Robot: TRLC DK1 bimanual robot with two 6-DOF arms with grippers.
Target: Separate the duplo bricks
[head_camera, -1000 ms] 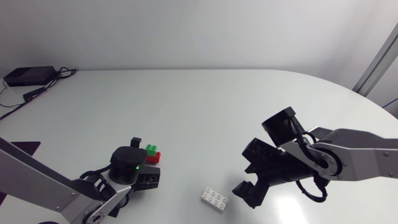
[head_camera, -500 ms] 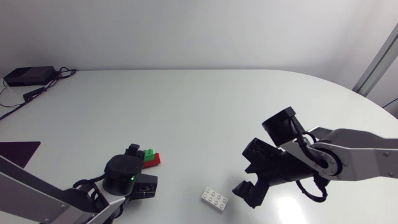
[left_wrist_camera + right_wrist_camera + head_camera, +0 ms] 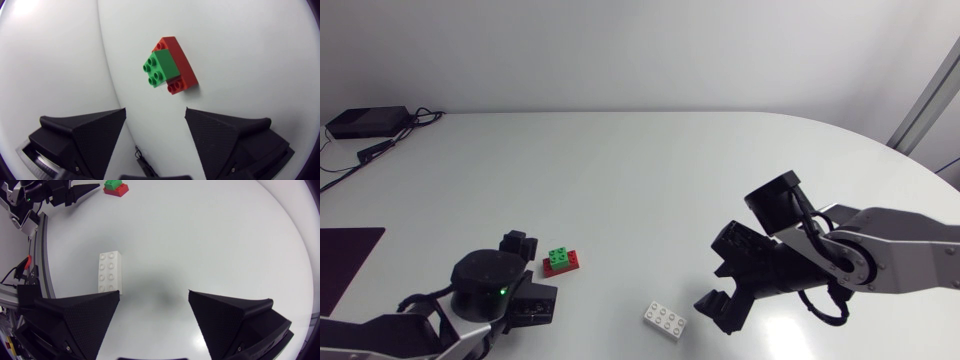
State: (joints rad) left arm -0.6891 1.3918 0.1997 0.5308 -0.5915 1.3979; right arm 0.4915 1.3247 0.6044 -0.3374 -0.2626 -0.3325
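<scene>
The left gripper (image 3: 155, 114) has drawn back toward the near-left corner of the table (image 3: 640, 160), its fingers spread wide and empty. The green brick (image 3: 559, 256) sits just ahead of it, pressed onto the red brick (image 3: 570, 267), so that pair is not yet separated. Near the middle of the front edge the white brick (image 3: 666, 320) lies alone. Beside it the right gripper (image 3: 154, 294) hovers unmoved, also wide open and empty.

Bright, even light from above washes the white table (image 3: 650, 170), with a pale sheen beside the right arm (image 3: 900, 250). Shadows are soft: one faint grey smudge ahead of the right gripper (image 3: 154, 292).
</scene>
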